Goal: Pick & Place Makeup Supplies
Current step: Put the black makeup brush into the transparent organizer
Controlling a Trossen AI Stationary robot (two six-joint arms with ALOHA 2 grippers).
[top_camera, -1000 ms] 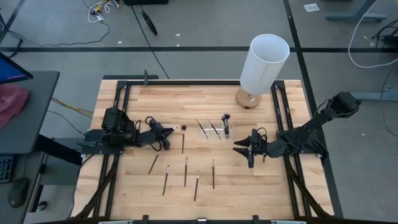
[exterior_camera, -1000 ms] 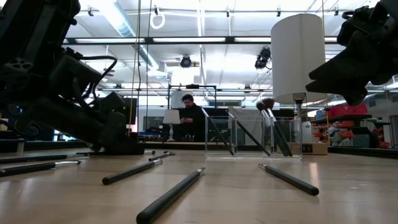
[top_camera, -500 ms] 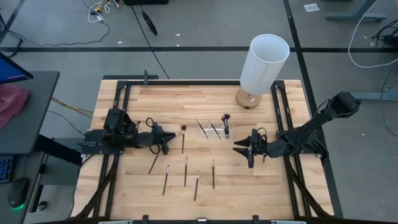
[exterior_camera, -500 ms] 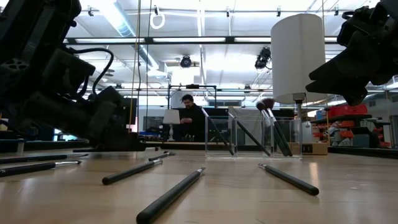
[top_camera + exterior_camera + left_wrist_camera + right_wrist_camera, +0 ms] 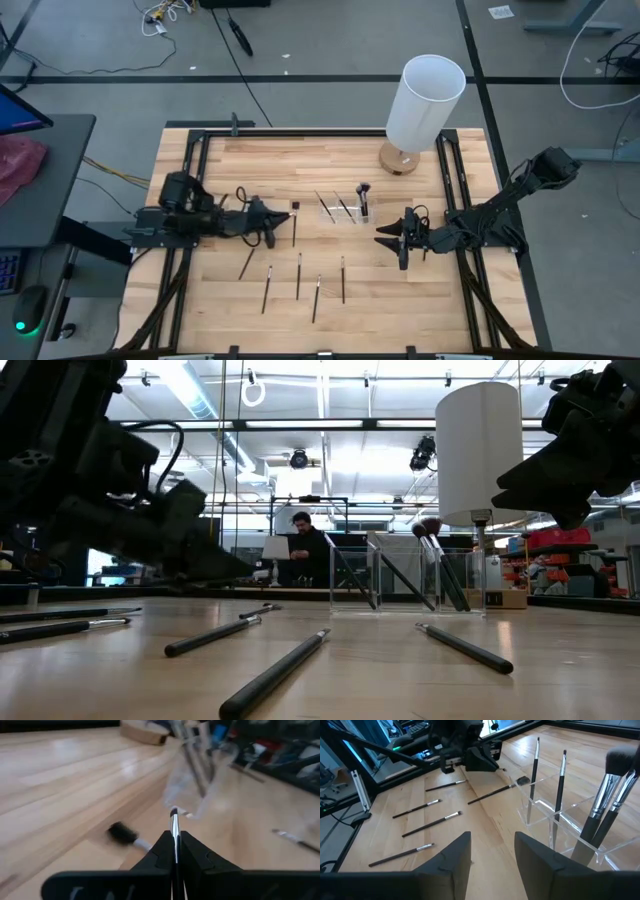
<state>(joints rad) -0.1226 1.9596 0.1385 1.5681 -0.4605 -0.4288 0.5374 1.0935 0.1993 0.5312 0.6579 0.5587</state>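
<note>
My left gripper (image 5: 270, 224) is left of the clear holder (image 5: 345, 210), above the table, shut on a thin dark brush (image 5: 174, 827) whose tip points toward the holder (image 5: 200, 785). The holder stands upright with several brushes (image 5: 600, 815) leaning in its compartments. Several more slim dark brushes lie flat on the wood: one (image 5: 294, 225) just right of my left gripper, others (image 5: 299, 275) nearer the near edge. My right gripper (image 5: 400, 242) is right of the holder, open and holding nothing; its fingers (image 5: 452, 855) show wide apart. My left gripper pinches the thin brush by its handle (image 5: 174, 845) between its two fingers. The brush lies along the fingers, and its tip (image 5: 173, 812) sticks out ahead of them. The fingers come nearly level from the table's left. In the low view the fingers (image 5: 235, 568) are clear of the table.
A tall white cylinder lamp (image 5: 425, 100) on a round wooden base (image 5: 398, 157) stands at the far right. Black rails (image 5: 190, 170) run along the table's left and right sides. A black-bristled brush head (image 5: 122, 832) lies just ahead of my left gripper.
My left gripper has risen off the table and moved a little toward the right, toward the holder, carrying the thin brush with it. The right arm has kept still.
</note>
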